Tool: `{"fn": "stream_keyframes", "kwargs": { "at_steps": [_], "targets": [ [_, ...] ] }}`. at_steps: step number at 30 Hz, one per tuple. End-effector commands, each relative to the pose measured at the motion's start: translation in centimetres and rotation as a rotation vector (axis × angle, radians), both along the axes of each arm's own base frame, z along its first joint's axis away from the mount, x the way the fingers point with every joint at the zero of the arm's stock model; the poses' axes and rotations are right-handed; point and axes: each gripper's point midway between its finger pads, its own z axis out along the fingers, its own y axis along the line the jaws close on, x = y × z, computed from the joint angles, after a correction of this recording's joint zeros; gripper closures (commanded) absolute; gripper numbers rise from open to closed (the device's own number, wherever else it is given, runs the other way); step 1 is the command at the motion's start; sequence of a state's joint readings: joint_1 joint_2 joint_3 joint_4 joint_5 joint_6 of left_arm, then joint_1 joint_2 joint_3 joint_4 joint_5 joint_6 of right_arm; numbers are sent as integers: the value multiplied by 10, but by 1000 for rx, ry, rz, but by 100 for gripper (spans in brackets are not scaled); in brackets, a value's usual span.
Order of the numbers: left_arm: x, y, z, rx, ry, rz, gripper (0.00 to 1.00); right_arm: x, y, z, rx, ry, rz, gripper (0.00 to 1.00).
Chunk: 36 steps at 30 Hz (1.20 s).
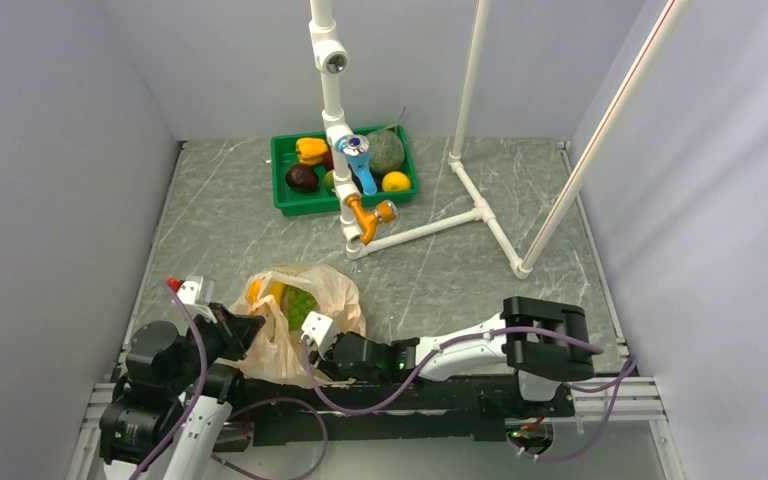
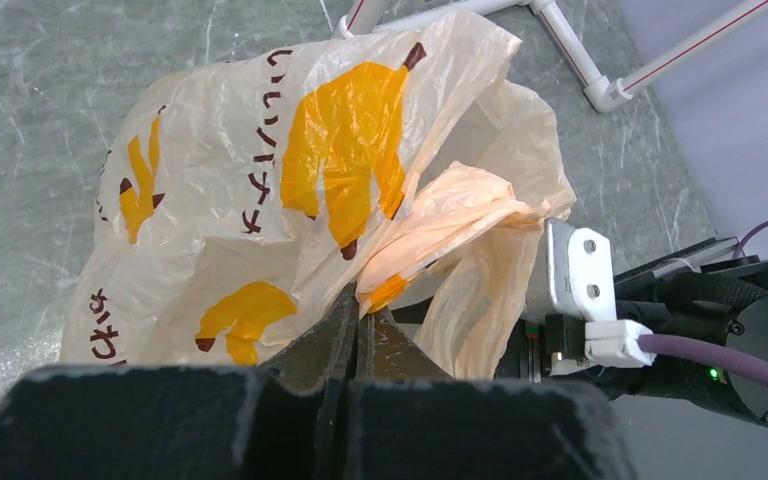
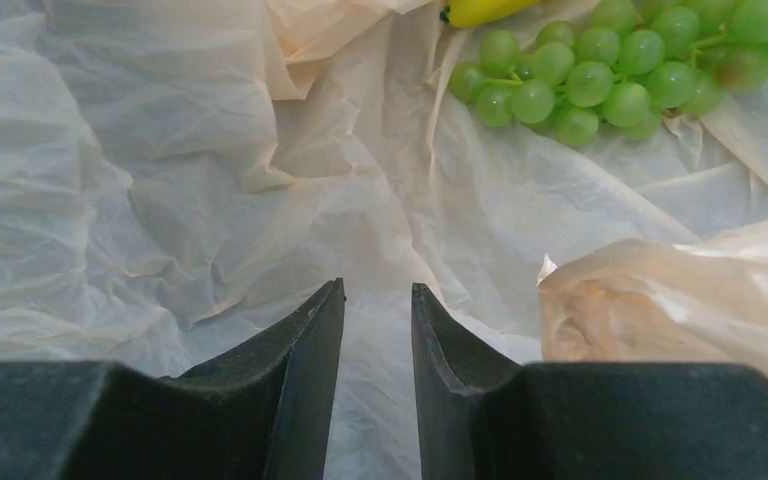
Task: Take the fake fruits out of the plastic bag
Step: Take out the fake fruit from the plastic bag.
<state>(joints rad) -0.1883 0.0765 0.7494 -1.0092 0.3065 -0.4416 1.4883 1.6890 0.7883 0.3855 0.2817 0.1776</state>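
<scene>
The peach-beige plastic bag (image 1: 295, 315) with yellow banana prints lies on the table near the front left. My left gripper (image 2: 365, 305) is shut on a twisted fold of the bag (image 2: 290, 180) at its near edge. My right gripper (image 3: 377, 292) is open with its tips inside the bag's mouth, over bare bag film (image 3: 160, 180). A green grape bunch (image 3: 610, 70) lies inside the bag ahead and to the right of the right gripper, also seen from above (image 1: 300, 300). A yellow fruit (image 3: 480, 10) shows just beyond the grapes.
A green tray (image 1: 290, 203) at the back holds a netted melon (image 1: 387, 152), a yellow-orange pepper (image 1: 311, 150), a dark maroon fruit (image 1: 302, 177) and an orange one (image 1: 396, 181). A white pipe frame (image 1: 480, 200) stands on the table behind the bag.
</scene>
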Motion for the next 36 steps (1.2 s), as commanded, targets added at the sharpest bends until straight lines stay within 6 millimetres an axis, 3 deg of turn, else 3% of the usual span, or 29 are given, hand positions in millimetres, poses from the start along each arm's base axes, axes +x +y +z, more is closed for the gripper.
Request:
{"fn": "stream_keyframes", "kwargs": {
  "at_steps": [1, 6, 11, 14, 19, 23, 31, 36],
  "targets": [
    [2, 0, 1, 18, 2, -7, 100, 16, 12, 30, 91, -3, -66, 64],
    [4, -1, -4, 21, 17, -16, 100, 55, 18, 72, 210, 25, -153, 52],
    [8, -3, -10, 6, 28, -11, 100, 94, 33, 89, 258, 29, -262, 44],
    [8, -1, -12, 9, 38, 0, 100, 105, 51, 76, 218, 15, -282, 37],
    [7, -1, -15, 7, 47, 5, 100, 124, 62, 66, 187, -34, -331, 10],
    [7, -1, -16, 6, 51, 5, 100, 150, 63, 58, 170, -61, -408, 1],
    [9, -4, -18, 16, 63, -19, 100, 187, 74, 21, 86, -124, -449, 1],
    [11, -4, -18, 19, 57, -17, 100, 193, 77, -12, 38, -111, -463, 2]
  ]
}}
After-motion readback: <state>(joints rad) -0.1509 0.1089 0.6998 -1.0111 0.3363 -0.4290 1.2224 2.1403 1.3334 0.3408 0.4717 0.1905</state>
